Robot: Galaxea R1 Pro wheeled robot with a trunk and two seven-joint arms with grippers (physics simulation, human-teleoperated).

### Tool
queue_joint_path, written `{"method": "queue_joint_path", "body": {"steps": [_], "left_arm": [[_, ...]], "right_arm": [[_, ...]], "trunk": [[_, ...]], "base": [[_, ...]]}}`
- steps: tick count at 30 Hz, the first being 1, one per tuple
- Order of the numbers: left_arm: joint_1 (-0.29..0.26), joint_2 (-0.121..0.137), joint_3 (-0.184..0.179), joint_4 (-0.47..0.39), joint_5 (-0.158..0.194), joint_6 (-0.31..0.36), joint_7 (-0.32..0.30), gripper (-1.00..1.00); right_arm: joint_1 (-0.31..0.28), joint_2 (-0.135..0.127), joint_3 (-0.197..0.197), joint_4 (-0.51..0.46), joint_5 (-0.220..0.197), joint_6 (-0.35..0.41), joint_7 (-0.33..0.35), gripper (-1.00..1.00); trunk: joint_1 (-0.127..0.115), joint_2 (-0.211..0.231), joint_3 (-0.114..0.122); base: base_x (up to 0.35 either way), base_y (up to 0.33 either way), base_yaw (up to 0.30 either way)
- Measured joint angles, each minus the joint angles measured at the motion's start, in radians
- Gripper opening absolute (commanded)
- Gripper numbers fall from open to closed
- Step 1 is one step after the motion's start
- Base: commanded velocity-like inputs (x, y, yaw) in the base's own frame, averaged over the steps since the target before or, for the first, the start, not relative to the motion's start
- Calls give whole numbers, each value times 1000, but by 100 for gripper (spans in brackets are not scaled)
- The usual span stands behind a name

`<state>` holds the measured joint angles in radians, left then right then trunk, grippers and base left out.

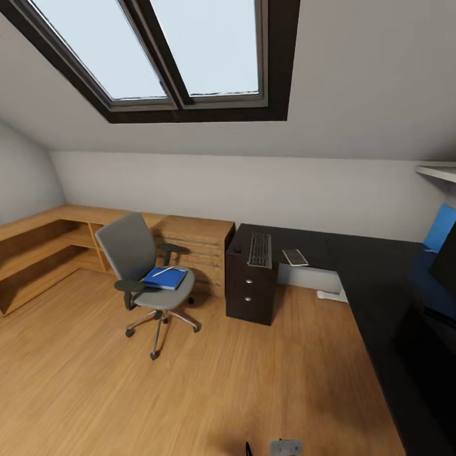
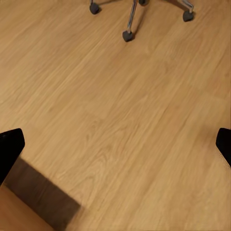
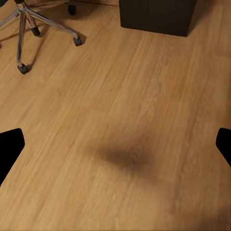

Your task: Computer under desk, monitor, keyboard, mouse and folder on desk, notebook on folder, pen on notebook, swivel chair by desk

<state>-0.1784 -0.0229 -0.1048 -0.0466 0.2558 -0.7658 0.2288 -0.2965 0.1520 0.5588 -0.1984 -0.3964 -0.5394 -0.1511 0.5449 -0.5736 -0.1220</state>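
The grey swivel chair (image 1: 136, 256) stands on the wood floor left of the desk (image 1: 373, 278), with the blue folder (image 1: 166, 279) on its seat and the white pen (image 1: 163, 272) lying on the folder. On the desk's short wing lie the keyboard (image 1: 259, 250), the small mouse (image 1: 237, 249) to its left and a pale flat notebook (image 1: 295, 257) to its right. The monitor (image 1: 446, 261) is cut off at the right edge. The computer is out of view. Both the left gripper (image 2: 115, 147) and the right gripper (image 3: 115, 147) hang open over bare floor.
A black drawer unit (image 1: 251, 292) with silver knobs holds up the desk's left end. Low light-wood cabinets (image 1: 44, 250) line the back left wall under a sloped ceiling with a skylight. The chair's wheeled base (image 3: 26, 29) lies ahead of the left gripper. Open floor lies between me and the chair.
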Motion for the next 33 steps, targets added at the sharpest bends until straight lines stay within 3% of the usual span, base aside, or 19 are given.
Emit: {"method": "queue_joint_path", "body": {"steps": [24,33], "left_arm": [[0,0,0,0,0,0,0,100],[0,0,0,0,0,1,0,100]], "right_arm": [[0,0,0,0,2,-1,-1,100],[0,0,0,0,1,-1,0,100]], "trunk": [[0,0,0],[0,0,5]], "base": [[331,0,-2],[308,0,-180]]}}
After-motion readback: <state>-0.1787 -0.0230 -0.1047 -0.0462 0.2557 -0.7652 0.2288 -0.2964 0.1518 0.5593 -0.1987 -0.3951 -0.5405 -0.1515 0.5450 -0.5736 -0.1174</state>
